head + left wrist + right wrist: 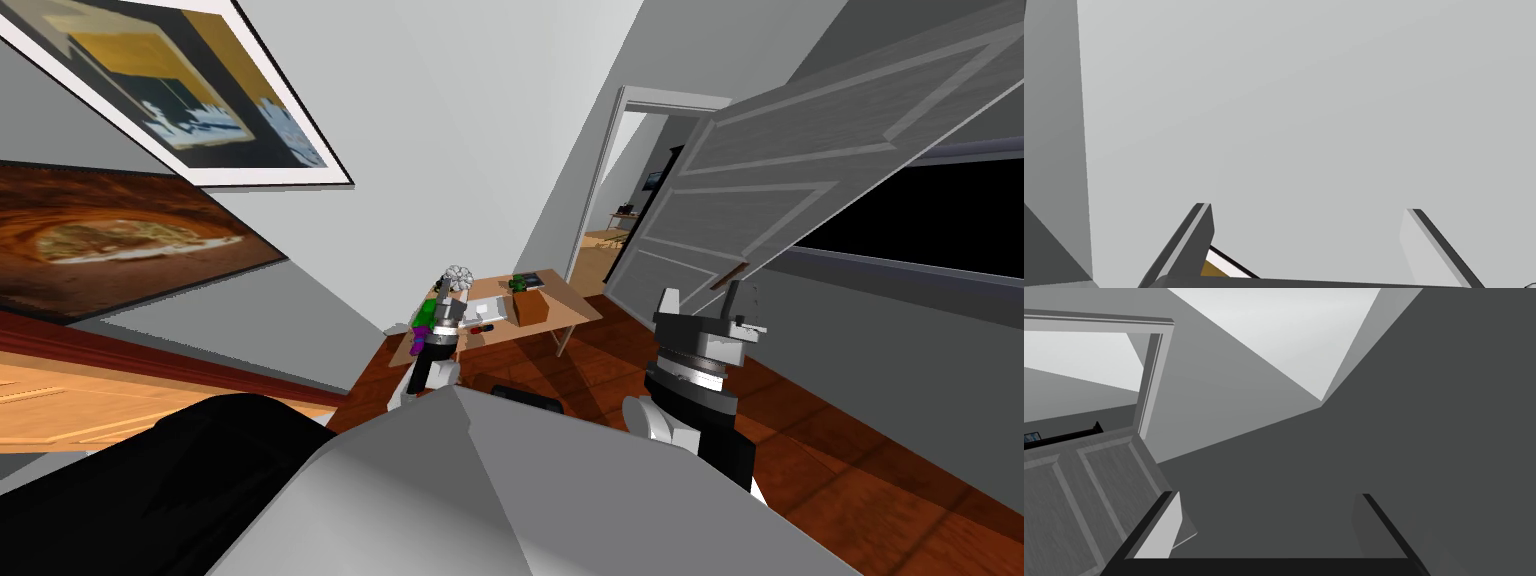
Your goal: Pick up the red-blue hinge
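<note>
Both my grippers are spread wide and hold nothing: left gripper [1309,207], right gripper [1269,494]. The hinge [483,328] lies on the table [572,300], near the table's edge closest to me.

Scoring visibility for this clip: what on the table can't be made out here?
- Red-blue hinge: head view, too small to read its shape or pose.
- Table, near-left part: head view, hidden behind the left arm.
- Green-and-purple thing: head view, partly covered by that arm, unidentifiable.
- Green item on the far edge: too small to name.
</note>
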You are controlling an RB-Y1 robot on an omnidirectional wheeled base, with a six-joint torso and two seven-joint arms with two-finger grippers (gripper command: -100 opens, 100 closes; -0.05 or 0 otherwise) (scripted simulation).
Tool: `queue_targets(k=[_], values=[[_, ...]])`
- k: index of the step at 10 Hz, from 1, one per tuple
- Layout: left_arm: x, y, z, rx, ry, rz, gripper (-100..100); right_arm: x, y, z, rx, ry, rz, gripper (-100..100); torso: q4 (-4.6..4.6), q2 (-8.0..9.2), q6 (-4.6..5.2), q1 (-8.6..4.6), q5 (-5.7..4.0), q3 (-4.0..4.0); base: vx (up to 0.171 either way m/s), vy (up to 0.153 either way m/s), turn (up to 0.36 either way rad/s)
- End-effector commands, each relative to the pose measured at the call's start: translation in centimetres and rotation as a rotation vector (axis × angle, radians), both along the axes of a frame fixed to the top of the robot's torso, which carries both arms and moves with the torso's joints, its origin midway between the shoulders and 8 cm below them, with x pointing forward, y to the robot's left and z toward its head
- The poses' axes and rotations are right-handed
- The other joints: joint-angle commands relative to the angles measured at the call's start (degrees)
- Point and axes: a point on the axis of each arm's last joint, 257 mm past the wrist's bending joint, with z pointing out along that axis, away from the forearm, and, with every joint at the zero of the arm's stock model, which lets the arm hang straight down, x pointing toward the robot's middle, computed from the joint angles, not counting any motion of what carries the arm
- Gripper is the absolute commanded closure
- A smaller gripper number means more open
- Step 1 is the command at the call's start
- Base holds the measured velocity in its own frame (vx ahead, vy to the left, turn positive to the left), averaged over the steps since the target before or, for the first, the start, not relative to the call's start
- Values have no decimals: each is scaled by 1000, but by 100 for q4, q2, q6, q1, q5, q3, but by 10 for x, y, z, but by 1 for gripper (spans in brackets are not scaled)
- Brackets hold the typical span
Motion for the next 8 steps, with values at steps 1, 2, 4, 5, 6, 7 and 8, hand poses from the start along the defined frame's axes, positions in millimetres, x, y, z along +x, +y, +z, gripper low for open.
queue_targets(k=[1, 2, 4, 5, 6, 7, 8], values=[[15, 5, -20, 10, 66, -4, -100, 0, 0, 0, 0, 0, 0, 0, 0, 0, 0, 0, 0, 0, 4, -42, 0], [18, 6, -25, 9, 87, -2, -100, 0, 0, 0, 0, 0, 0, 0, 0, 0, 1, -3, -1, 0, 3, -35, 0], [28, 11, -41, 14, 147, 0, -100, 0, 0, 0, 0, 0, 0, 0, 0, 1, 0, -2, -1, 1, 6, -30, 1], [36, 17, -54, 20, 190, 2, -100, 0, 0, 0, 0, 0, 0, 0, 0, 0, 0, 0, 0, 0, 8, -31, -1], [38, 17, -59, 18, 211, 4, -100, 0, 0, 0, 0, 0, 0, 0, 0, -2, 1, 0, 0, -1, 6, -28, -1], [45, 24, -71, 24, 247, 8, -100, 0, 0, 0, 0, 0, 0, 0, 0, 0, 0, 0, 0, 0, 5, -35, 1], [47, 25, -76, 22, 270, 11, -100, 0, 0, 0, 0, 0, 0, 0, 0, 0, 0, -2, -1, 0, 8, -30, 1]])
